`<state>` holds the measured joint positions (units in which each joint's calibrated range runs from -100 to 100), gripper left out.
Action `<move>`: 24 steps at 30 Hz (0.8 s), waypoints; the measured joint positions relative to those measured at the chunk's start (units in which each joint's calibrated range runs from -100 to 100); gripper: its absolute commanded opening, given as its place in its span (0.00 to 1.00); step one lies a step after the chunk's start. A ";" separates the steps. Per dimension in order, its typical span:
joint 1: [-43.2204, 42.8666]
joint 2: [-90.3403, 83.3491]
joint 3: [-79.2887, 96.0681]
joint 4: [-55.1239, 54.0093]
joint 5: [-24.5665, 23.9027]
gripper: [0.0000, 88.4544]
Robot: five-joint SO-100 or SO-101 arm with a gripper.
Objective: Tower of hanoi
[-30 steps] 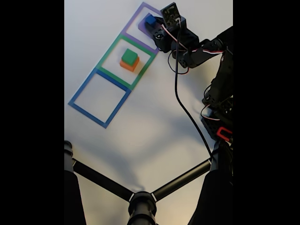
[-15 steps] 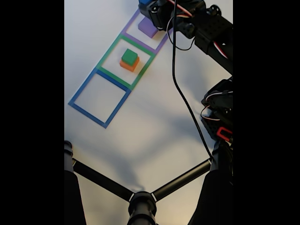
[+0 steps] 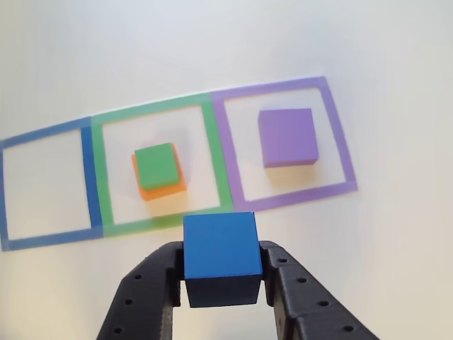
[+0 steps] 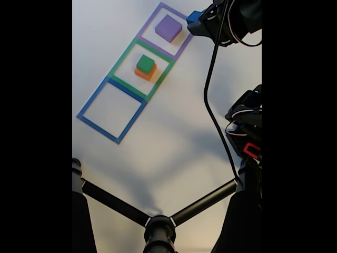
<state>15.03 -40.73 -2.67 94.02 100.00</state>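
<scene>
Three taped squares lie in a row on the white bench [image 3: 396,85] in the other view: a blue square [image 3: 88,180] at left, a green square [image 3: 99,184] in the middle and a purple square [image 3: 340,149] at right. A green block [image 3: 156,165] sits stacked on an orange block [image 3: 164,189] inside the green square, and a purple block [image 3: 287,137] rests alone inside the purple one. At the bottom edge the tool [image 3: 222,283] pinches a blue block [image 3: 220,246] between its two black fingers [image 3: 152,283], the block held above the bench, in front of the squares' near border.

In the fixed view the same row runs diagonally, with the purple block [image 4: 168,28] at the top and the green block [image 4: 146,64] on the orange block [image 4: 143,73] below it. This view adds the arm [image 4: 247,121] along the right side, a black cable [image 4: 210,105] hanging from it, and dark tripod legs [image 4: 158,221] at the bottom. The blue block [image 4: 194,20] shows as a small corner at the tool [image 4: 200,23], just beside the purple square's [image 4: 152,18] right edge.
</scene>
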 measured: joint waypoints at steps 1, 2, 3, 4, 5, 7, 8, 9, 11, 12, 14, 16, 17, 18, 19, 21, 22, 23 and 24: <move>-0.70 0.00 -0.17 0.00 0.00 0.00; -1.90 0.00 -0.17 0.08 -0.38 0.00; -3.10 0.00 -0.17 0.08 -0.38 0.00; -4.59 0.00 -0.17 0.08 -0.38 0.01; -5.59 0.00 -0.17 0.08 0.00 0.01; -6.49 -0.08 1.55 -0.32 0.00 0.01; -6.49 -0.17 3.35 -1.20 0.00 0.01; -6.49 -0.42 5.85 -2.55 0.00 0.01; -7.19 -1.51 12.38 -6.94 -0.19 0.01; -7.49 -2.35 15.91 -9.65 0.00 0.01; -7.89 -3.78 23.73 -16.43 0.00 0.01; -8.79 -5.21 31.99 -24.40 -0.38 0.01; -9.49 -5.97 36.46 -29.35 0.00 0.01; -10.38 -6.56 41.27 -34.29 0.00 0.01; -10.58 -6.89 45.57 -39.39 0.00 0.01; -10.28 -7.06 53.65 -50.00 0.00 0.01; -10.18 -7.06 57.09 -54.70 -0.38 0.00; -10.38 -7.06 60.19 -59.33 -0.38 0.00; -10.88 -7.06 63.03 -63.48 -0.19 0.00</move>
<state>4.14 -47.79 60.36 30.54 99.81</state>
